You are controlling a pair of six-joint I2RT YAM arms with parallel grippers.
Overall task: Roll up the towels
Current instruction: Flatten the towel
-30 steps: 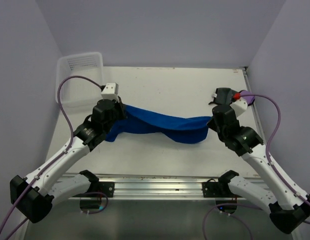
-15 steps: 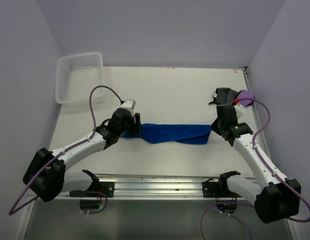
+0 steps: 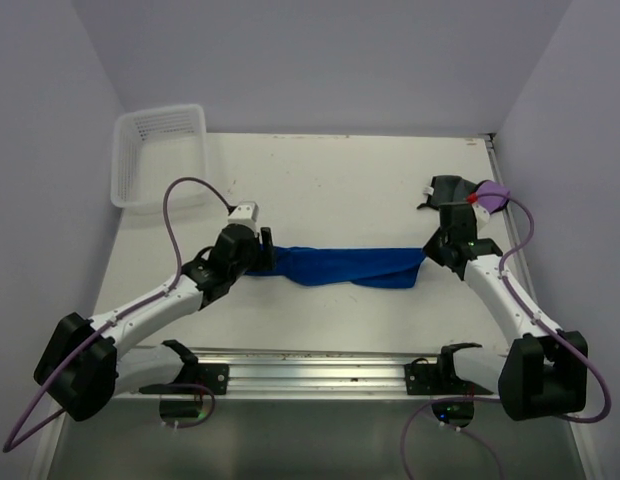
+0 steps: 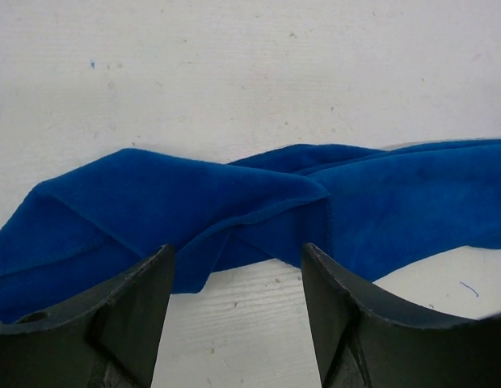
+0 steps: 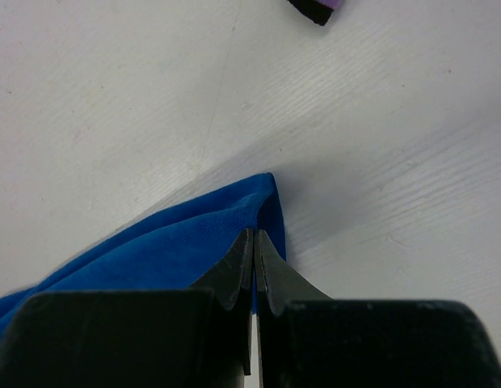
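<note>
A bright blue towel (image 3: pixel 345 266) lies stretched in a long strip across the middle of the table. My left gripper (image 3: pixel 264 254) stands open just off the strip's left end. In the left wrist view the blue towel (image 4: pixel 234 206) lies ahead of the left gripper (image 4: pixel 238 271), with bare table between its fingers. My right gripper (image 5: pixel 255 240) is shut on the right corner of the blue towel (image 5: pixel 170 246). A dark grey towel (image 3: pixel 448 189) and a purple towel (image 3: pixel 494 194) lie bunched at the back right, behind the right gripper (image 3: pixel 430 254).
A white mesh basket (image 3: pixel 158 152) stands at the back left corner. The table's right edge (image 3: pixel 508 215) runs close beside the purple towel. A metal rail (image 3: pixel 320 365) crosses the near edge between the arm bases. A dark and purple cloth edge (image 5: pixel 315 10) shows at the top of the right wrist view.
The blue towel came down from sagging in the air to lying flat on the table. My left gripper opened, let go of its left end and drew slightly back. The right gripper stayed shut.
</note>
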